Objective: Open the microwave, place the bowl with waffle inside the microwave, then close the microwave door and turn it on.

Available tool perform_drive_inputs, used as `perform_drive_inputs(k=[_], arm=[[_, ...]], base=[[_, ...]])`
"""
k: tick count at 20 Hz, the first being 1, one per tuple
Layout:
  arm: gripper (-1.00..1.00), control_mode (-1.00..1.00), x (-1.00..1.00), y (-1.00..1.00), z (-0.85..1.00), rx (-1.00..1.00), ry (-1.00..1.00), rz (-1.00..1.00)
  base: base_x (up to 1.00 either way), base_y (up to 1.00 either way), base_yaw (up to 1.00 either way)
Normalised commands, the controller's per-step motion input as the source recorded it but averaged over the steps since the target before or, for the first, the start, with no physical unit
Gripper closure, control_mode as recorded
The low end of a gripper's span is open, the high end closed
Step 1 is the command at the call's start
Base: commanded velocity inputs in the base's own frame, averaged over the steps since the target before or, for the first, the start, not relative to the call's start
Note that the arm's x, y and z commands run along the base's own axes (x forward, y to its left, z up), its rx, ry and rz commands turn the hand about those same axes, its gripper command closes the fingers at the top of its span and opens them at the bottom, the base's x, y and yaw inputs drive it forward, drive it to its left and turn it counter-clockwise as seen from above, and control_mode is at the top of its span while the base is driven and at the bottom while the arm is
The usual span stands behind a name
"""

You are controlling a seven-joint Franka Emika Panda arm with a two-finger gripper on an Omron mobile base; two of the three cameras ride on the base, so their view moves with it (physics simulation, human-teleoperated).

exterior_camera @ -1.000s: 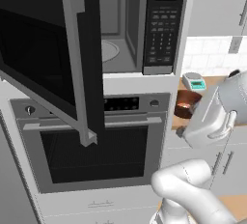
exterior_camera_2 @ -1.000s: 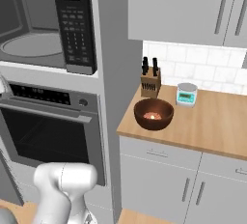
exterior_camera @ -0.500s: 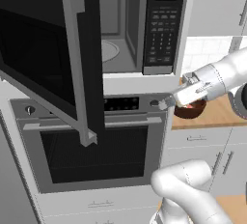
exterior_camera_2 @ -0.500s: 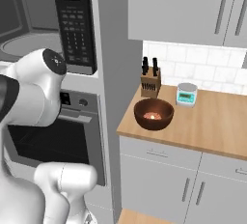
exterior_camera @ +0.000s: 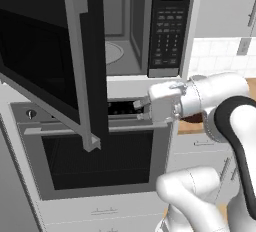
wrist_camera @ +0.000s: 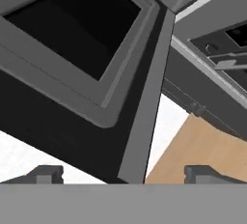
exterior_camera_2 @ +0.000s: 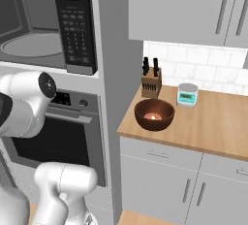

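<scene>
The gripper (exterior_camera: 136, 110) hangs empty with fingers spread, just below the microwave (exterior_camera: 150, 26), whose door (exterior_camera: 45, 61) stands swung open. The bowl with waffle (exterior_camera_2: 154, 114) sits on the counter (exterior_camera_2: 213, 127), well right of the microwave. Opening looks done; next, reach left to the microwave door's edge.

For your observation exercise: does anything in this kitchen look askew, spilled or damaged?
Nothing stands out. The microwave door hangs open, as the task needs, and the bowl with waffle sits upright on the counter, nothing spilled.

Microwave door (exterior_camera: 50, 51) cut off at left edge; arm hides bowl with waffle (exterior_camera: 192, 118)
</scene>
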Motion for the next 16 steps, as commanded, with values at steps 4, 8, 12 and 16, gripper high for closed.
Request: perform_drive_inputs(k=[4, 8, 12, 16], arm=[[-1.0, -1.0, 0.42, 0.6, 0.0, 0.0, 0.67, -0.01], [-1.0, -1.0, 0.35, 0.59, 0.0, 0.0, 0.57, 0.06], [-1.0, -1.0, 0.5, 0.77, 0.0, 0.0, 0.5, 0.16], [-1.0, -1.0, 0.4, 0.89, -0.01, 0.0, 0.36, 0.16]], base=[[0.0, 0.0, 0.0], [0.0, 0.0, 0.0], [0.0, 0.0, 0.0], [0.0, 0.0, 0.0]])
